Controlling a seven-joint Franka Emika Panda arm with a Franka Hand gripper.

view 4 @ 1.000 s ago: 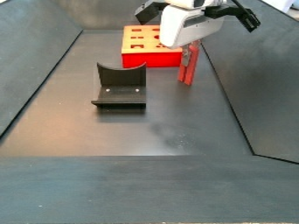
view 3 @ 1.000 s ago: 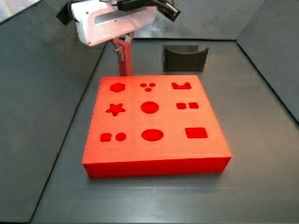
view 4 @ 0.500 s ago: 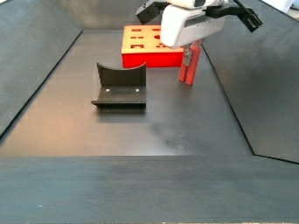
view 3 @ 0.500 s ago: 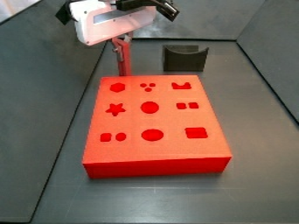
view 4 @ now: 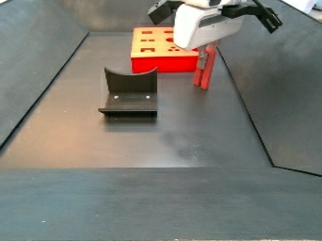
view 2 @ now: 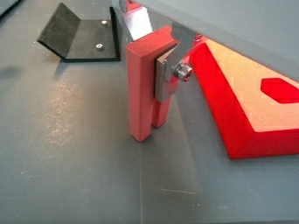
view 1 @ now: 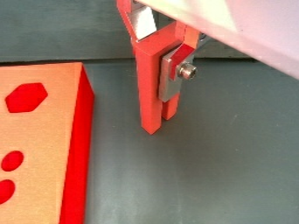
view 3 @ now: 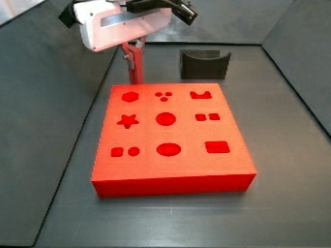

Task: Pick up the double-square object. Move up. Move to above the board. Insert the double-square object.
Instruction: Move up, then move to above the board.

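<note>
The double-square object (view 3: 134, 66) is a slim pinkish-red peg, held upright just beyond the far end of the board (view 3: 188, 136). My gripper (view 3: 132, 53) is shut on its upper part. In both wrist views the silver fingers (view 1: 176, 74) (view 2: 167, 74) clamp the peg (view 1: 149, 96) (view 2: 140, 101), whose lower end hangs close to the grey floor. The board is a thick bright-red block with shaped cut-outs, beside the peg (view 1: 47, 140) (view 2: 233, 87). In a side view the peg (view 4: 202, 73) stands by the board's corner (view 4: 164, 64) under the gripper (view 4: 204, 56).
The dark fixture (view 3: 203, 64) stands on the floor behind the board, to the right of the peg; it also shows in a side view (view 4: 127, 92) and a wrist view (view 2: 82, 35). Sloping dark walls enclose the floor.
The gripper and the peg have shifted very slightly; otherwise nothing has visibly moved.
</note>
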